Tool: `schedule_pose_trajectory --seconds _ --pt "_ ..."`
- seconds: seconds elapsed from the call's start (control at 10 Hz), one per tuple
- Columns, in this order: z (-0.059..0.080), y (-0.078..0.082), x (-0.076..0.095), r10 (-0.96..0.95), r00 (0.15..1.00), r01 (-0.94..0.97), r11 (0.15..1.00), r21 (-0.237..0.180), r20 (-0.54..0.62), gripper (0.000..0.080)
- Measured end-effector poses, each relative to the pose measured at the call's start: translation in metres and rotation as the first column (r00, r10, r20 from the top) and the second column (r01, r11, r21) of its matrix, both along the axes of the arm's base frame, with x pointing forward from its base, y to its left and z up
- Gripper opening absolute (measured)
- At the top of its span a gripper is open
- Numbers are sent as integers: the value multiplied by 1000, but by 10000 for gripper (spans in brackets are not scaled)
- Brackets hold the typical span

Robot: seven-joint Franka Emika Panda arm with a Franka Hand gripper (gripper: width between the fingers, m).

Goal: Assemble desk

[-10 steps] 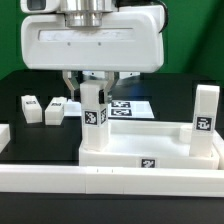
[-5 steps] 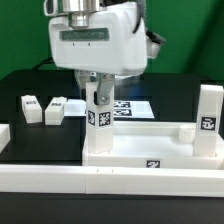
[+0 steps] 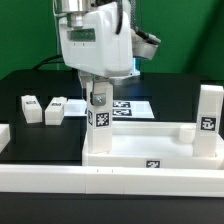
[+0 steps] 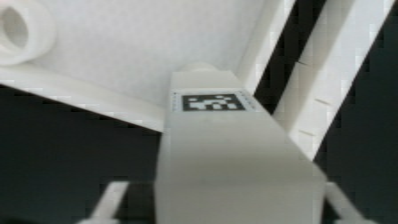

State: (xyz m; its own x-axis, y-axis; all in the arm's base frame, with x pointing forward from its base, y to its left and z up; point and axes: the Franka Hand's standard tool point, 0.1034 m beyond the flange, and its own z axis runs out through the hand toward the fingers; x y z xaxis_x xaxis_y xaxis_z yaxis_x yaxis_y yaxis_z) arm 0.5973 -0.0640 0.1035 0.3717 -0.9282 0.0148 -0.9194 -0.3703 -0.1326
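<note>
The desk's white tabletop lies upside down, rim up, in the exterior view. One white leg stands upright on its left corner, a tag on its face. My gripper comes down from above and is shut on that leg's upper part. In the wrist view the leg fills the middle, with a finger showing on each side of it and the tabletop below. A second leg stands upright on the right corner. Two more legs lie loose on the black table.
The marker board lies flat behind the tabletop. A long white rail runs along the front, and another piece of rail sits at the exterior view's left. The wrist view shows a white ring and a rail.
My hand has turned about its vertical axis over the left leg, from broadside to angled. The tabletop and its right leg have shifted slightly right; the two loose legs stay put.
</note>
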Motion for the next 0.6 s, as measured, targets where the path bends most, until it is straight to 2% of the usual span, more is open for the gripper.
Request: schedule_pose_trajectory --seconds 0.1,0.2,0.3,0.6 --pt "1 0 1 22 1000 -22 1000 -3 2 500" --pt "0 2 1 101 995 -101 995 -17 2 500" --pt "0 6 1 190 982 -190 981 -33 -1 617" --pt "0 10 1 421 907 -420 905 -62 -4 648"
